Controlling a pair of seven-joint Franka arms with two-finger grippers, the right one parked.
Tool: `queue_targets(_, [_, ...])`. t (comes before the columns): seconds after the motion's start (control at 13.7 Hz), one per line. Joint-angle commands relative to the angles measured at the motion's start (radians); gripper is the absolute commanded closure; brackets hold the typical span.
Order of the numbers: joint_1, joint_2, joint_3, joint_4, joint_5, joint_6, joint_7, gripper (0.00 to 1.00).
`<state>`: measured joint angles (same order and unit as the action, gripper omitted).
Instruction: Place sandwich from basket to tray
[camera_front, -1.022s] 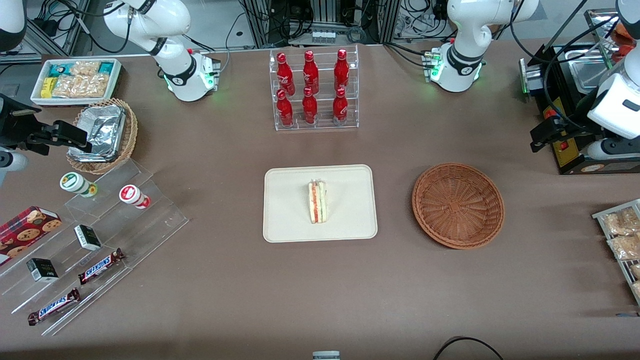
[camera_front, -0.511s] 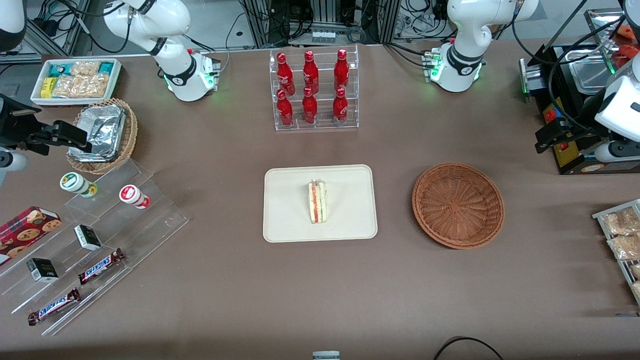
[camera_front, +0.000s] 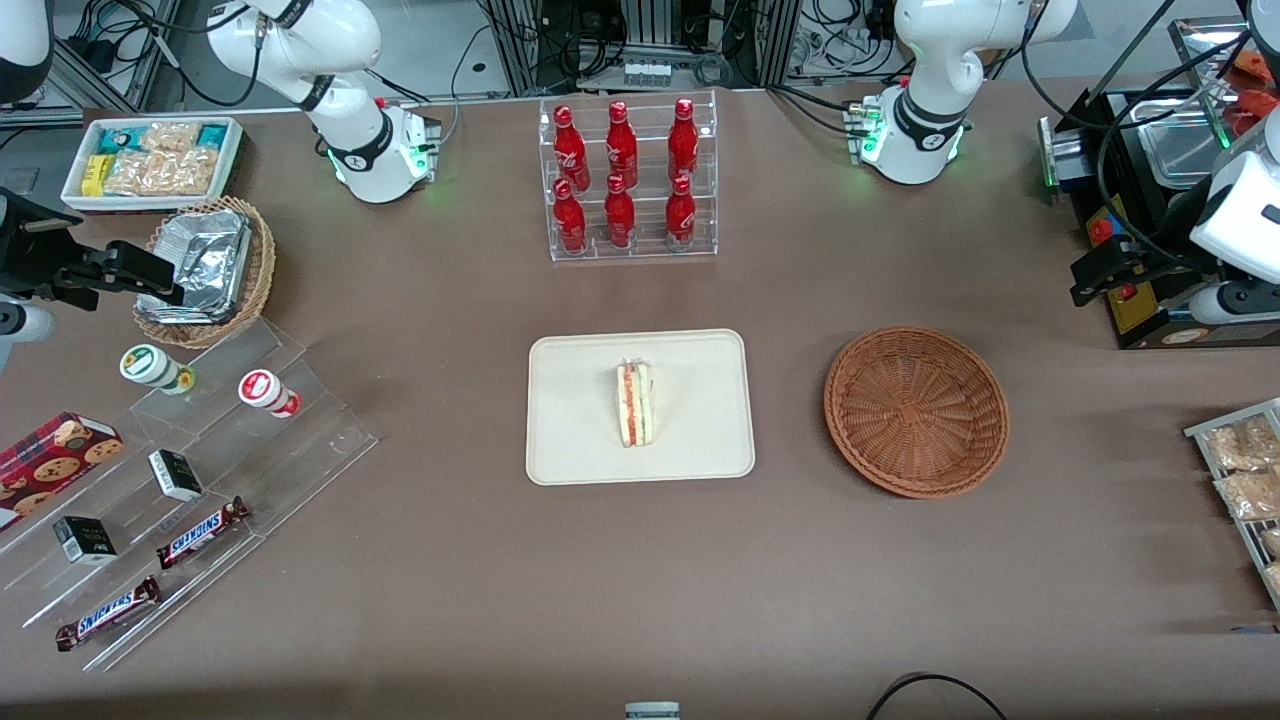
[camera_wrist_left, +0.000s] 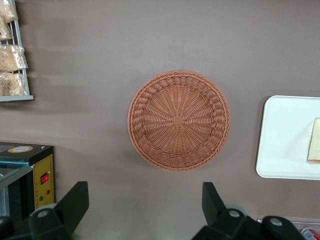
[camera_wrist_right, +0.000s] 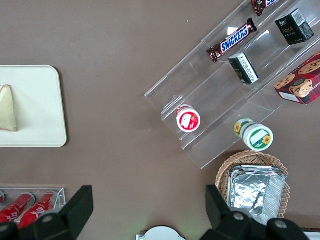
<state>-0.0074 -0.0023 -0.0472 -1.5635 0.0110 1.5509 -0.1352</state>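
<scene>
The sandwich (camera_front: 634, 403) already lies on the tray (camera_front: 580, 440), its long axis running twelve to six in the front view. The basket (camera_front: 916, 410) sits empty at the tray's three o'clock. The hand (camera_wrist_left: 145, 210) hangs spread open and holding nothing, high over the surface (camera_front: 700, 580) near the basket, well clear of the sandwich; nothing seems left to carry.

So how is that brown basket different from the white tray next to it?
The basket is round, woven and reddish-brown; the tray is rectangular, smooth and cream-white. The basket is a shallow bowl with nothing in it, while the flat tray holds the sandwich. Both rest flat on the brown table. The gripper hangs open above the table beside the basket, holding nothing.
</scene>
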Motion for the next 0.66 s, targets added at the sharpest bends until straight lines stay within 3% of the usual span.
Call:
queue_targets(0.0, [0.021, 0.002, -0.008, 0.023, 0.003, -0.029, 0.017, 0.00])
queue_targets(0.58, [0.015, 0.008, -0.016, 0.022, -0.003, -0.021, 0.123, 0.00])
